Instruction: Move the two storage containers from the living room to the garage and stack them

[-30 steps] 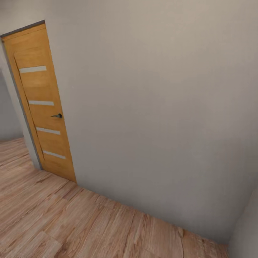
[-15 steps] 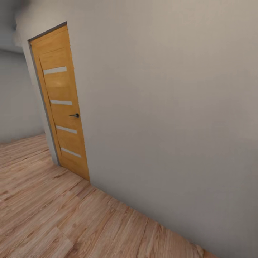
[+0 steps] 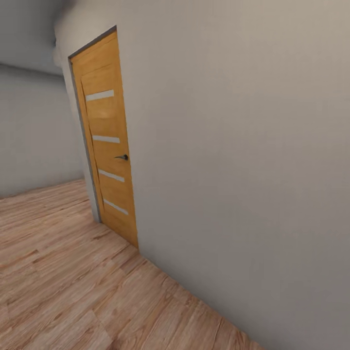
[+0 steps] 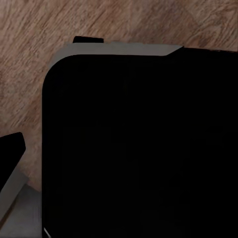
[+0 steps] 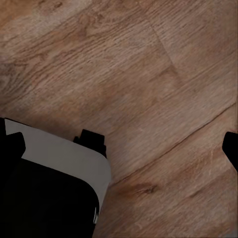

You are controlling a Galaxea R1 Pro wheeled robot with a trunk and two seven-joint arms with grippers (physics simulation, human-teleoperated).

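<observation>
I am on my way, and the two storage containers and the garage are out of view. In the right wrist view my right gripper hangs open over light wood-plank flooring, its dark fingertips at opposite edges with nothing between them. In the left wrist view one dark finger of my left gripper shows beside my black base. Whether that gripper is open or shut is not visible.
A honey-coloured wooden door with pale horizontal strips and a dark handle stands shut in a long pale grey wall on my right. Wood-plank floor stretches ahead and left toward another grey wall.
The whole head view has shifted: the door now sits further right in the picture, and more of the open floor and far wall at the left shows. The camera has turned.
</observation>
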